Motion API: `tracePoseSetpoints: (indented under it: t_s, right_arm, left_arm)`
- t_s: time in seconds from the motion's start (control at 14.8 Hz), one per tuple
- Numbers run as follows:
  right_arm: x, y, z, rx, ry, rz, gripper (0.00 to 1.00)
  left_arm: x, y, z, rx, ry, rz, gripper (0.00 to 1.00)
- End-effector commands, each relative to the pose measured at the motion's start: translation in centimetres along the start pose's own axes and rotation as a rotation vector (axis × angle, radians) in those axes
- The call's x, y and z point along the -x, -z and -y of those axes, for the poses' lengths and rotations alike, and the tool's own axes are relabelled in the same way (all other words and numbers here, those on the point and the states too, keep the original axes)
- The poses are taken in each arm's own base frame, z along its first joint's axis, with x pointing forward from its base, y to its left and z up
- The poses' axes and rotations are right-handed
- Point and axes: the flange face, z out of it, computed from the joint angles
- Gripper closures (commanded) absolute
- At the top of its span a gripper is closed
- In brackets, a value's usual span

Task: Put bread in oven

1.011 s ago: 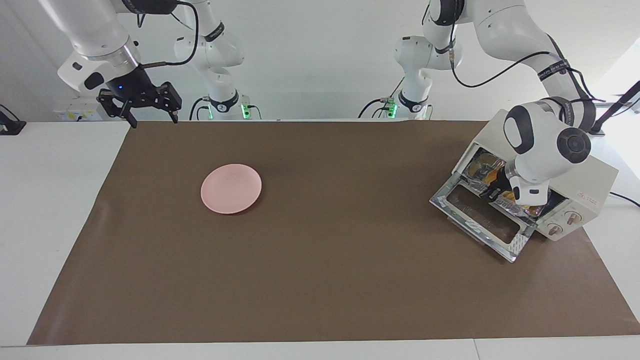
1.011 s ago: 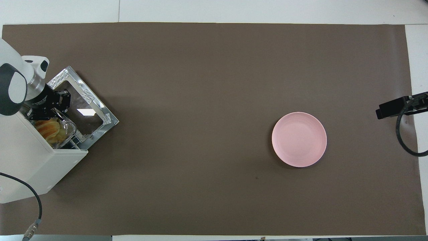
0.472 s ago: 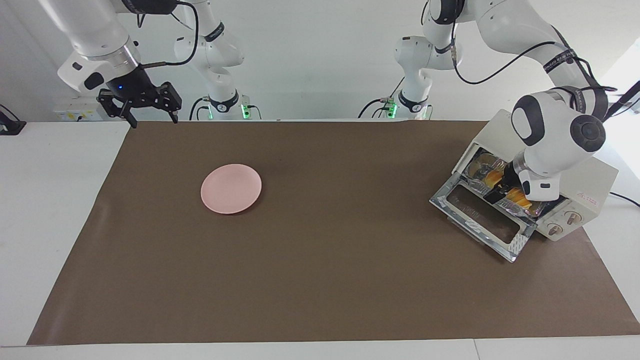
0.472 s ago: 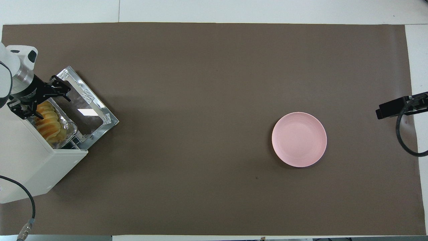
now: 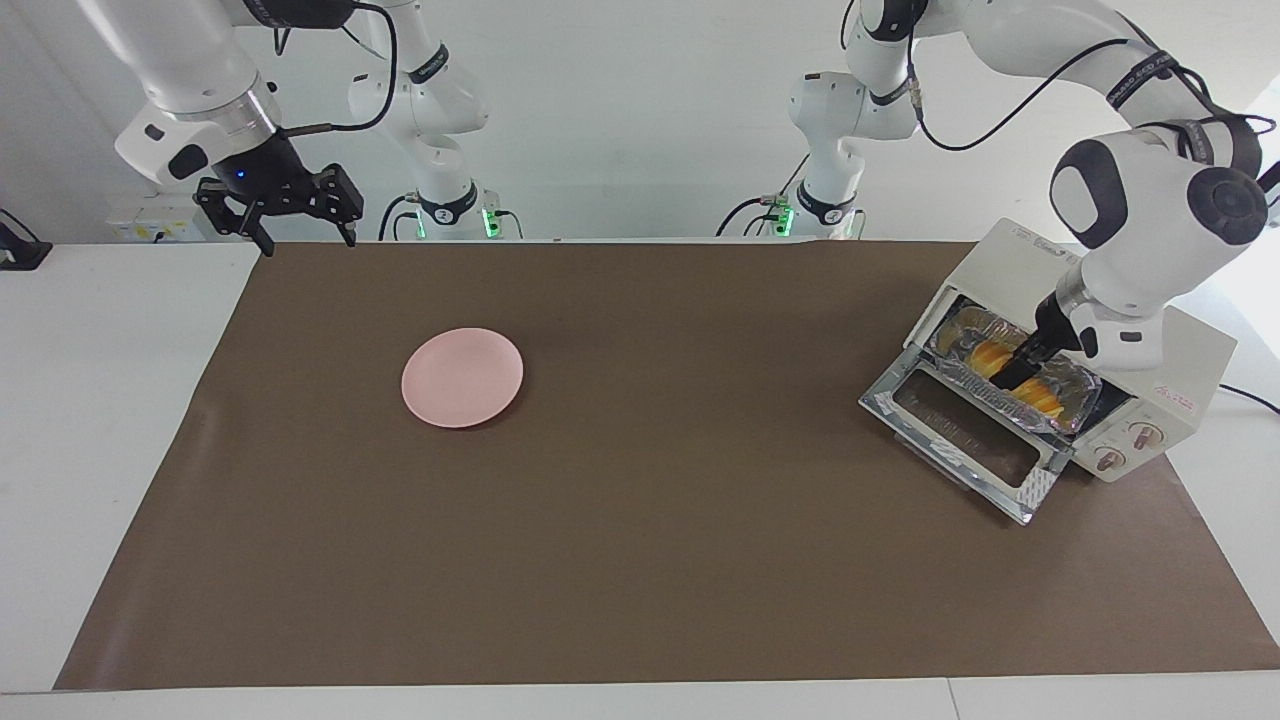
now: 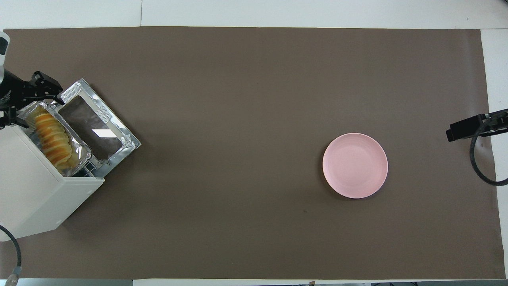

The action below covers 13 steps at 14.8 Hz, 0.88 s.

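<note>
The bread [image 5: 985, 351] [image 6: 50, 136], a row of yellow-orange slices, lies in a crinkled foil tray [image 5: 1078, 402] [image 6: 81, 153] in the mouth of the cream-white oven [image 5: 1165, 345] [image 6: 33, 190]. The oven stands at the left arm's end of the table with its glass door [image 5: 960, 432] [image 6: 95, 128] dropped open. My left gripper [image 5: 1010, 379] [image 6: 24, 102] is open and empty, raised just above the bread and apart from it. My right gripper [image 5: 297, 236] [image 6: 465, 128] is open and empty, waiting above the table's edge at the right arm's end.
A round pink plate [image 5: 462, 377] [image 6: 355, 165] lies bare on the brown mat [image 5: 640, 520] toward the right arm's end. The oven's two knobs [image 5: 1128, 445] face the mat beside the open door. A cable [image 6: 482, 167] hangs by the right gripper.
My left gripper has lifted up and back out of the oven's mouth, uncovering the bread, which stays in the foil tray. The right arm has not moved.
</note>
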Motion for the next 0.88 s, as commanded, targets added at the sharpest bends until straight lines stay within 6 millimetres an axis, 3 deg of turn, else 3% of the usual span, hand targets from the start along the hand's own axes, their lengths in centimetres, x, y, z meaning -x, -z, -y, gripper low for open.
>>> tracePoseSetpoints:
  t_s: [0.0,0.2,0.4,0.61,0.81]
  right_arm:
    - [0.9,0.1,0.1,-0.01,-0.011,0.007,0.0]
    - [0.9,0.1,0.1,-0.01,-0.011,0.007,0.0]
    - [0.9,0.1,0.1,-0.01,-0.011,0.007,0.0]
    - [0.9,0.1,0.1,-0.01,-0.011,0.007,0.0]
    - [0.9,0.1,0.1,-0.01,-0.011,0.007,0.0]
  left_arm:
    - [1.4,4.6,3.5,0.061,-0.109,-0.035,0.0]
    - [2.3,7.9,7.1,0.099,-0.275,-0.076,0.0]
    - [4.2,9.8,9.1,0.12,-0.379,-0.078,0.0]
    - [5.4,10.1,9.4,0.133,-0.398,-0.076,0.0]
    - [4.9,10.6,8.4,0.14,-0.399,-0.127,0.0]
